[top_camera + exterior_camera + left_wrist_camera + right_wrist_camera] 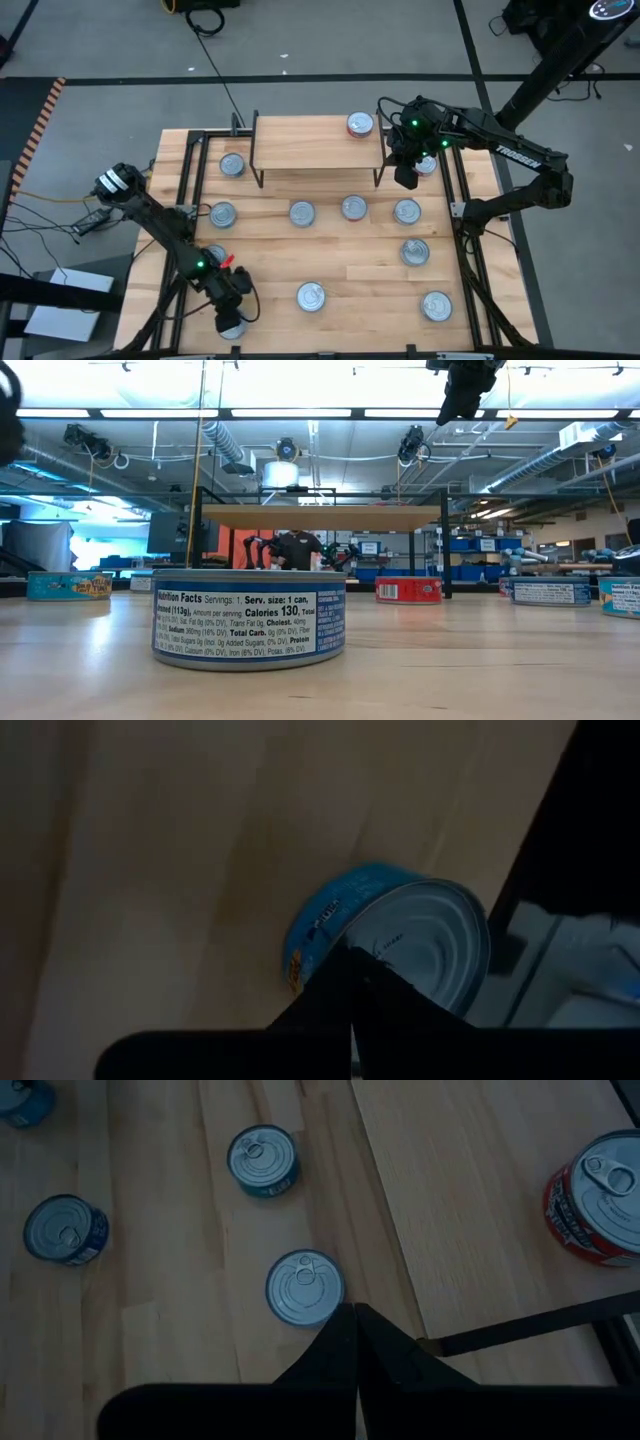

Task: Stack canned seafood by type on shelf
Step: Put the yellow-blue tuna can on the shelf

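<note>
The right gripper is hanging clenched and empty beside the shelf, whose board is carrying a single red-labelled tin, likely the seed of a red stack. The left gripper is hovering clenched over a teal tin at the table's near edge, gripping it by its rim or tab as far as I can tell. Counting from above, roughly ten tins are sitting unstacked on the tabletop.
</note>
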Available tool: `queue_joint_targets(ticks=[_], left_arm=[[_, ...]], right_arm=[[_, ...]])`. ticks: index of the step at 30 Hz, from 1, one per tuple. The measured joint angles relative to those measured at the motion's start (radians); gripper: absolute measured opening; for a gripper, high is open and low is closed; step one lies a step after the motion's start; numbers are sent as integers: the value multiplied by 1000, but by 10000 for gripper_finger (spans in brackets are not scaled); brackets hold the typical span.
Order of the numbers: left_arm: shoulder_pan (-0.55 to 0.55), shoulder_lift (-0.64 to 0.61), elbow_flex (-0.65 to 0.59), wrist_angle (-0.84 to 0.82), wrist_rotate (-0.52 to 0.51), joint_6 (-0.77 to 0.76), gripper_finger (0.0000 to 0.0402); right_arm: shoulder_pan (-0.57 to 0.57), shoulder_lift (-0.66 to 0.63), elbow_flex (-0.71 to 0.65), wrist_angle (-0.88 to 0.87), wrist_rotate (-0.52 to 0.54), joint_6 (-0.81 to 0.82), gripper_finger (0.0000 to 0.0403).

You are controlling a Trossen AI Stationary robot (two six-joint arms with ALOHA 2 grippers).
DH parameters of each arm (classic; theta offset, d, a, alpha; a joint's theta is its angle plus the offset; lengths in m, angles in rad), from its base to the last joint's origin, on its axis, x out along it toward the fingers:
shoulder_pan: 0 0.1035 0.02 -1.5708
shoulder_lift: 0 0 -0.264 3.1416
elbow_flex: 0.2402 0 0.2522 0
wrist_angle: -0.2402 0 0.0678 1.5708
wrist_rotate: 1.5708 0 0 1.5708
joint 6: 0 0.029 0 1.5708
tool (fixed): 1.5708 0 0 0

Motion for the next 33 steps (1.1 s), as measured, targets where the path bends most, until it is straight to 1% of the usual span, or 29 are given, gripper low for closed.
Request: queue_joint_targets(ticks=[11, 16, 19, 25, 33], left_arm=[[94, -3, 4, -56, -61, -12, 1], [142, -3, 4, -69, -83, 51, 0], [179, -3, 4, -103, -92, 93, 0], [284, -3, 3, -132, -104, 251, 0], [488, -1, 2, -115, -151, 493, 0]], right_arm=[[0, 0, 0, 2, 0, 0, 5], [0, 0, 0, 2, 0, 1, 5], [0, -2, 0, 2, 0, 1, 5], [0, -17, 0, 0, 0, 19, 5], [2, -59, 0, -4, 4, 49, 5]])
